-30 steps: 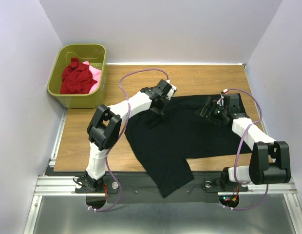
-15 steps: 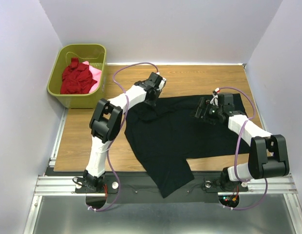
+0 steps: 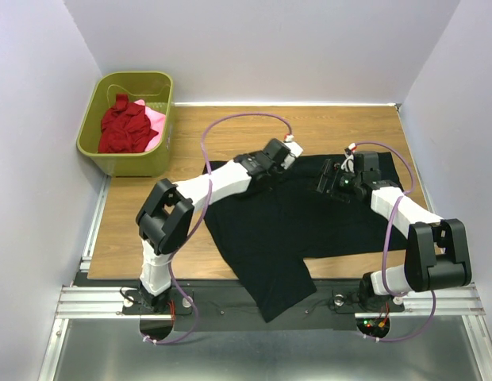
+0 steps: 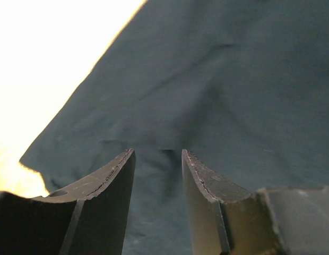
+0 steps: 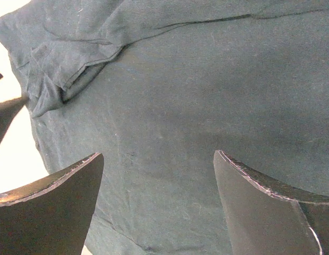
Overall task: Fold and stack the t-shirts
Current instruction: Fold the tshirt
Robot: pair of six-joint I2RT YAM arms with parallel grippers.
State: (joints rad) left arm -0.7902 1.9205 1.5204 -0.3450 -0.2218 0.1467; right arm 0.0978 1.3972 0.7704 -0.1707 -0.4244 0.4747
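At the upper left of the top view, a dark red t-shirt [image 3: 123,131] and a pink t-shirt [image 3: 155,119] are piled in the olive-green basket [image 3: 95,151]. Across the middle of the table [image 3: 135,222] the black t-shirt [image 3: 286,214] is spread, one part draped over the near edge. Over its upper part the left gripper [image 4: 157,153] is held narrowly open, empty. Further right, the right gripper [image 5: 156,154] is spread wide above the cloth, nothing gripped.

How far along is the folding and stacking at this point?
Nothing is folded or stacked yet. The black t-shirt lies spread on the table, one end over the near edge. In hand: the left gripper and right gripper are open over its far part, holding nothing. Left: folding it, plus the dark red shirt and pink shirt bunched in the olive-green basket.
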